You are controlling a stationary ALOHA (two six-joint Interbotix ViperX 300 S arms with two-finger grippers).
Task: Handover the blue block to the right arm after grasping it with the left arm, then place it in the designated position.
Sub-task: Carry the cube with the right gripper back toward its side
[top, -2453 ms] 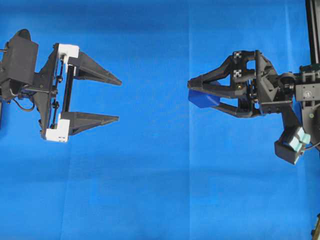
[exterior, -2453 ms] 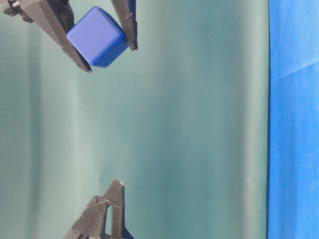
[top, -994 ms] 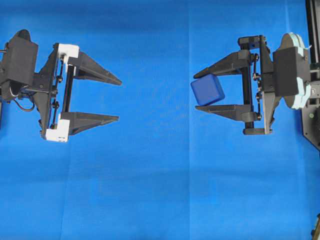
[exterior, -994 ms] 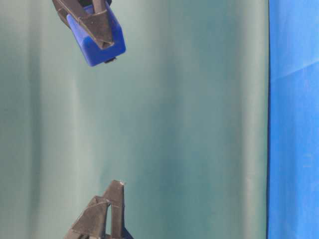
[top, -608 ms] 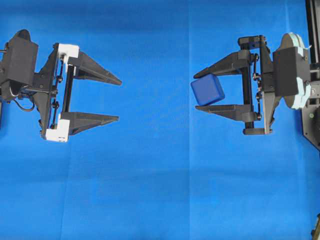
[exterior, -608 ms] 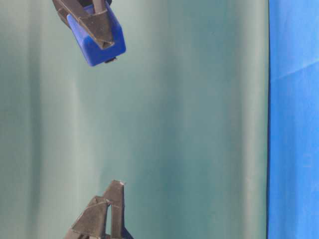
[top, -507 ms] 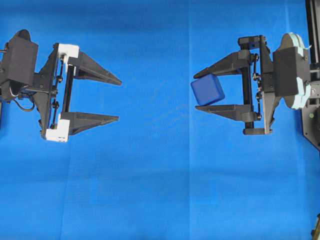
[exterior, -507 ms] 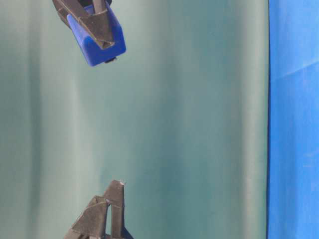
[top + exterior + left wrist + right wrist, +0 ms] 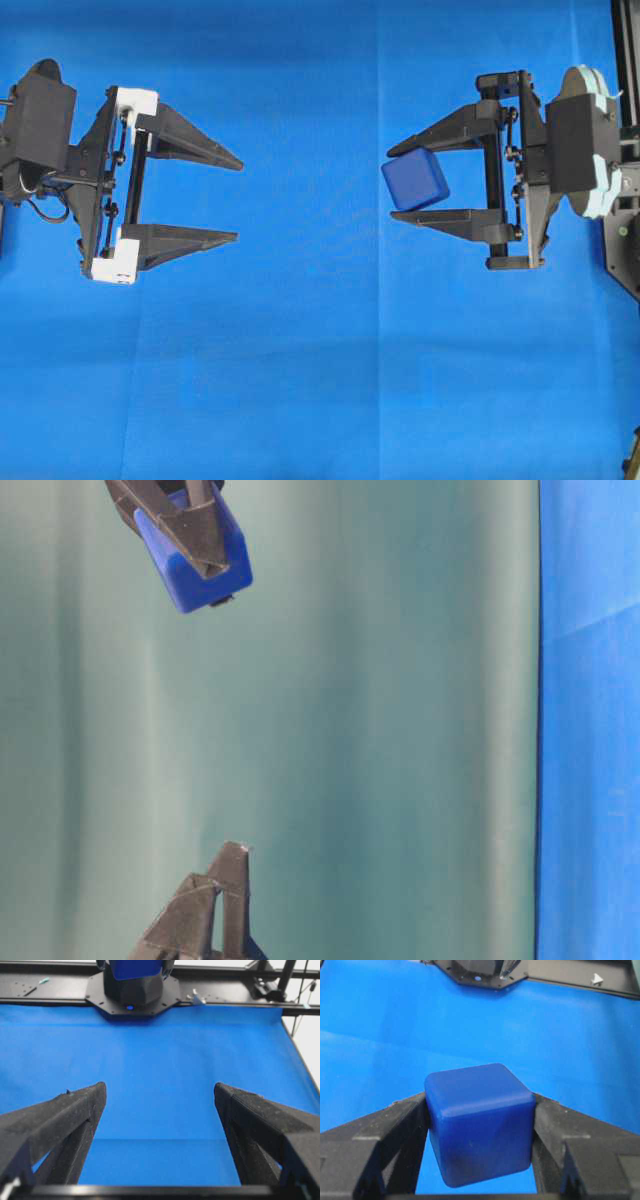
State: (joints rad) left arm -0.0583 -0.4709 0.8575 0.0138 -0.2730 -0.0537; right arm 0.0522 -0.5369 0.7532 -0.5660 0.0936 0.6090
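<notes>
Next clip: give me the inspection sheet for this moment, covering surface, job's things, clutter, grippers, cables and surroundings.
Surface: blue cloth, a few faint fold lines, nothing lying on it.
Job's things: blue block clamped between the right gripper's fingers and tilted; in the table-level view it sits well clear of the cloth.
Clutter: nothing seen.
Grippers: left gripper open and empty, fingers pointing toward the right one across a wide gap; right gripper shut on the block.
Cables: a thin black cable loops by the left wrist.
Surroundings: black frame along the cloth's far edge; teal-green backdrop in the table-level view.
</notes>
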